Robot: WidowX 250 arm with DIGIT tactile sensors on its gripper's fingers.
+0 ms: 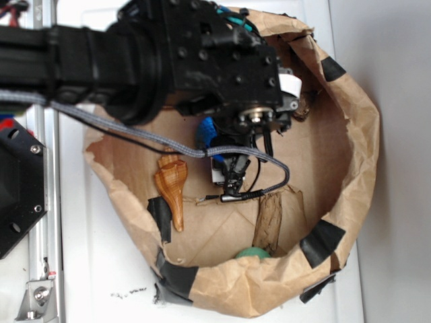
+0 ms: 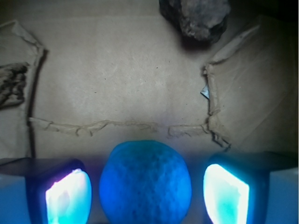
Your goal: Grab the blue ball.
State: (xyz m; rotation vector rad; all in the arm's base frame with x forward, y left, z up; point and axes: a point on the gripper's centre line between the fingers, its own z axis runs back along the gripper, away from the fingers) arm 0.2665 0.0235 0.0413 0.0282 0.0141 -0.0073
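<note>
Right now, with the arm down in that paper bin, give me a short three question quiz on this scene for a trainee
1. True or false: in the wrist view the blue ball lies between the two fingers of the gripper.
2. Multiple choice: in the exterior view, what lies at the bin's near wall, partly hidden by the brown paper rim? A) the green ball B) the orange shell C) a dark rock
3. Fill in: the gripper's jaws are ____, with gaps showing on both sides of the ball.

Key: 1 true; 2 A; 3 open.
</note>
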